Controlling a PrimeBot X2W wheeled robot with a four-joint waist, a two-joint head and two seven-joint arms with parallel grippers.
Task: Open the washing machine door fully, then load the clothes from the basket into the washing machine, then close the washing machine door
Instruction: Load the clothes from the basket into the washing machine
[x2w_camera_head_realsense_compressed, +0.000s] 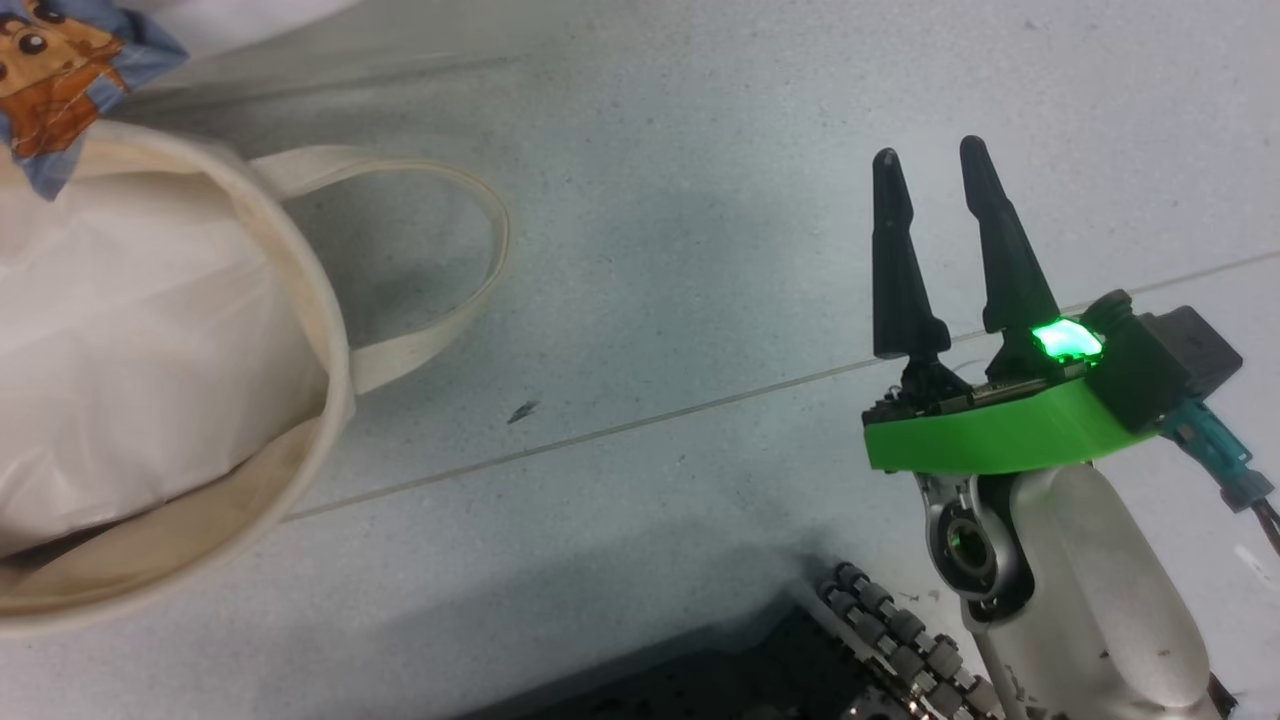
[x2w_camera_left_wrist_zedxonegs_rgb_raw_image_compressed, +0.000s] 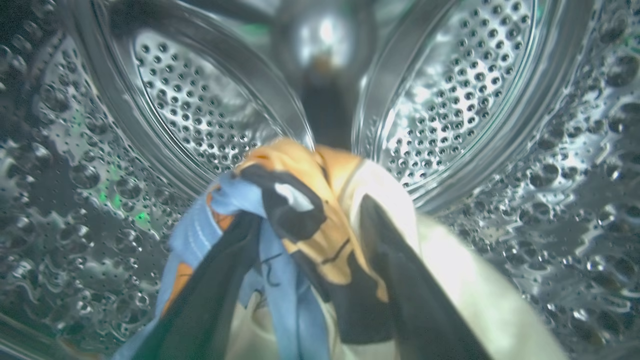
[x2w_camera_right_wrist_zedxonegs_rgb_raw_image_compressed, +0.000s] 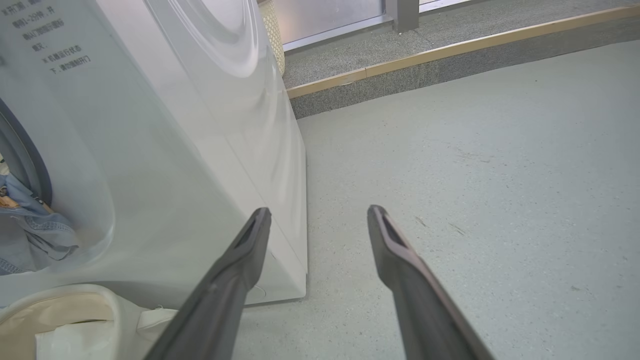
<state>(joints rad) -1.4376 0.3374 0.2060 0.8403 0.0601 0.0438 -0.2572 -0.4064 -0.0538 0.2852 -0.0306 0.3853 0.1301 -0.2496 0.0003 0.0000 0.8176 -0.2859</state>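
One garment shows among the clothes; it (x2w_camera_left_wrist_zedxonegs_rgb_raw_image_compressed: 320, 170) is cream with orange, light-blue and black parts, soft and bunched, lying inside the washing machine (x2w_camera_right_wrist_zedxonegs_rgb_raw_image_compressed: 175, 150) on the drum (x2w_camera_left_wrist_zedxonegs_rgb_raw_image_compressed: 450, 100), which is shiny steel, curved, dimpled and pierced with many small holes; the left gripper (x2w_camera_left_wrist_zedxonegs_rgb_raw_image_compressed: 308, 206) has its two long dark fingers spread apart, with this cloth lying between and over them; whether they press it I cannot tell.

Another part of the garment (x2w_camera_head_realsense_compressed: 60, 70) is denim-blue with an orange print, crumpled at the far left, just past the basket's rim; in the right wrist view a denim-blue piece (x2w_camera_right_wrist_zedxonegs_rgb_raw_image_compressed: 35, 235) hangs at the machine's mouth, beside the grey rubber ring (x2w_camera_right_wrist_zedxonegs_rgb_raw_image_compressed: 25, 150).

The machine is one white, smooth, box-shaped body with lines of small printed text (x2w_camera_right_wrist_zedxonegs_rgb_raw_image_compressed: 55, 40) on its front and a shallow round pressing in its side panel.

The basket (x2w_camera_head_realsense_compressed: 330, 330) is one round tub of cream canvas, standing on the floor (x2w_camera_head_realsense_compressed: 700, 250) just in front of the machine; one long flat loop handle (x2w_camera_head_realsense_compressed: 480, 280) lies out to its right; inside lies one plain white pillow-like bundle (x2w_camera_head_realsense_compressed: 150, 350).

The right gripper (x2w_camera_head_realsense_compressed: 928, 150), well to the right of the basket, holds its two tapered dark fingers spread wide, with nothing between them, above a bright green mount; the floor is pale grey, speckled, crossed by one thin seam (x2w_camera_head_realsense_compressed: 650, 420).
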